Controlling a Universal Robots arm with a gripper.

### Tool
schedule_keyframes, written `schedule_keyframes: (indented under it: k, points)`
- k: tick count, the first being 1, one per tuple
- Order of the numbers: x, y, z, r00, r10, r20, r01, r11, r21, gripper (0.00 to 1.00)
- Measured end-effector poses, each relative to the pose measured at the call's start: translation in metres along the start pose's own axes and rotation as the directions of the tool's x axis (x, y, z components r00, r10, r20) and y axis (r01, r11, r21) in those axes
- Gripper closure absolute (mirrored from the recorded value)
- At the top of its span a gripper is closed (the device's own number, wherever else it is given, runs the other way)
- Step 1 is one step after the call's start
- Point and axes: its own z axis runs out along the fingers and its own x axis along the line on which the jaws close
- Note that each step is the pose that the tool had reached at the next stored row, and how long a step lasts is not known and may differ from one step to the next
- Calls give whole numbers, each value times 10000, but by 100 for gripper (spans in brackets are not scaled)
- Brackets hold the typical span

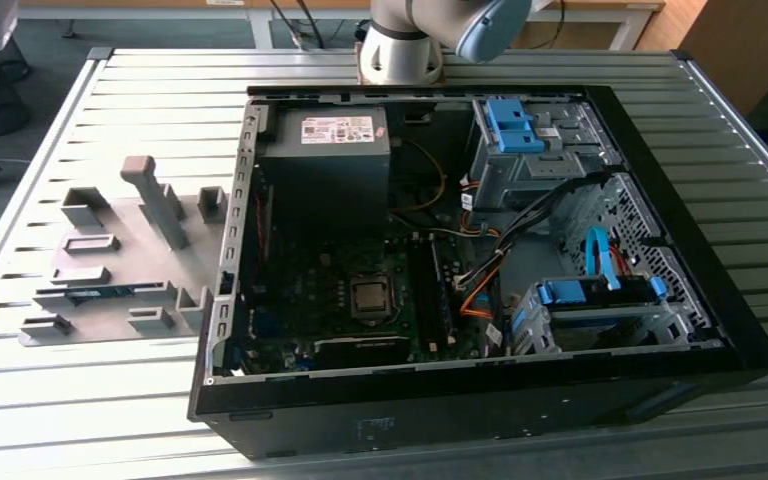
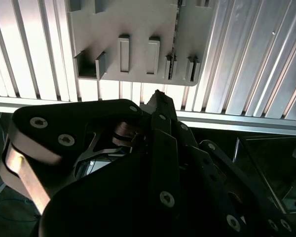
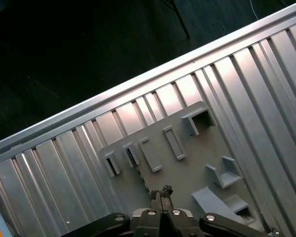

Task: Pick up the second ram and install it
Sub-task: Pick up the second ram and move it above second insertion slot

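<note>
The second ram (image 1: 97,292) is a thin blue-green stick standing on edge in a grey holder plate (image 1: 117,225) at the exterior view's left, beside the open computer case (image 1: 478,240). In both wrist views it shows edge-on as a thin dark strip (image 3: 138,170) (image 2: 176,39) between small grey blocks. My gripper (image 3: 160,191) hangs well above the holder plate (image 3: 187,163). Its fingertips (image 2: 158,97) are pressed together with nothing between them, and they line up near one end of the strip. Long black memory slots (image 1: 434,290) lie on the motherboard beside the processor socket (image 1: 371,296).
The slatted metal table (image 1: 131,110) carries the case and the holder. Tall grey blocks (image 1: 157,200) rise from the plate. Inside the case are a power supply (image 1: 324,150), blue drive cages (image 1: 598,295) and loose cables (image 1: 491,270). The arm's base (image 1: 404,45) stands behind the case.
</note>
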Motion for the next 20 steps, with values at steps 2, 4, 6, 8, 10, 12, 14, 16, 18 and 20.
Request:
schedule_keyframes:
  k: [2,4,6,8,10,12,14,16,18,20]
  points:
    - [0,0,3,10000,0,0,0,10000,-1,89]
    - [0,0,7,10000,0,0,0,10000,0,89]
    - [0,0,11,10000,0,0,0,10000,0,89]
    - [0,-1,14,10000,0,0,0,10000,0,89]
    - [0,-1,18,10000,-1,0,1,10000,0,89]
    - [1,-1,32,10000,0,0,0,10000,0,89]
    - [1,-2,46,10000,0,0,0,10000,0,89]
    - [1,-2,50,10000,0,0,0,10000,0,89]
    - [1,-2,54,10000,0,0,0,10000,0,89]
    - [1,-3,70,10000,0,0,0,10000,0,89]
